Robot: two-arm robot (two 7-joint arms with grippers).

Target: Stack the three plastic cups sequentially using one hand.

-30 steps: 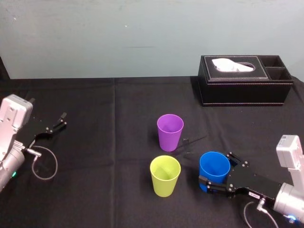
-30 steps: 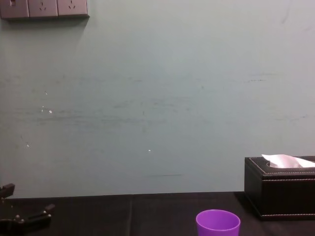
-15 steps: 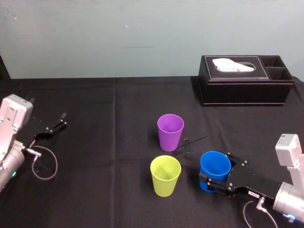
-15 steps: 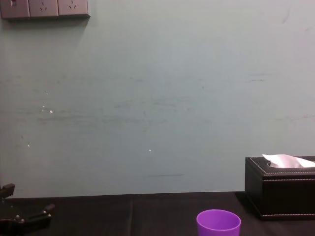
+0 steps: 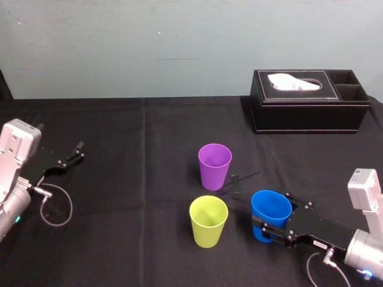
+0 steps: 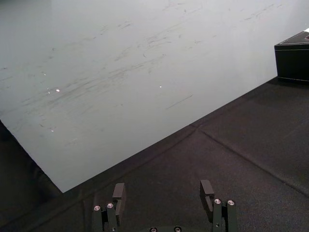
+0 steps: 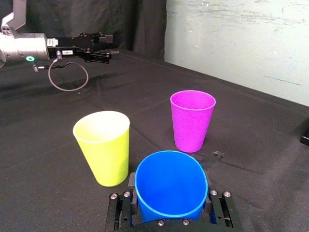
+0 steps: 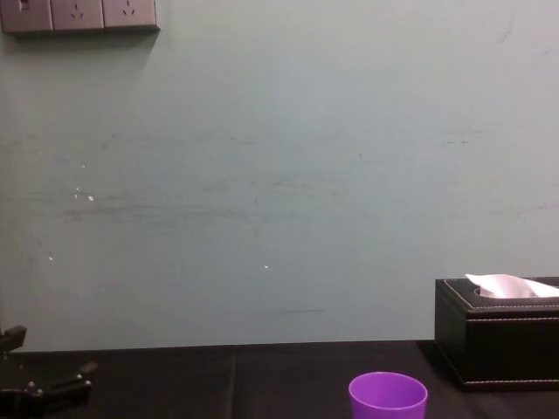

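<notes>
Currently: right arm enters from the lower right corner of the head view, its forearm low over the surface and pointing toward frame centre. Right tool [image 5: 266, 230] is clenched on the lower body of the blue cup [image 5: 271, 206], one finger on each side, cup mouth up. Left arm is parked at the left edge; left tool [image 5: 76, 150] is released, fingers spread, holding nothing.

Room: pale wall [image 5: 149, 42] spans the top, with sockets [image 8: 79, 15] at upper left of the chest view. Counter [image 5: 119, 197] under black cloth fills the rest. Black tissue box [image 5: 308, 109] sits upper right, near the back edge. Yellow-green cup [image 5: 208, 221] stands just left of the blue cup, not touching it. Purple cup [image 5: 214, 166] stands above it, centre frame. Both are upright and untouched.
</notes>
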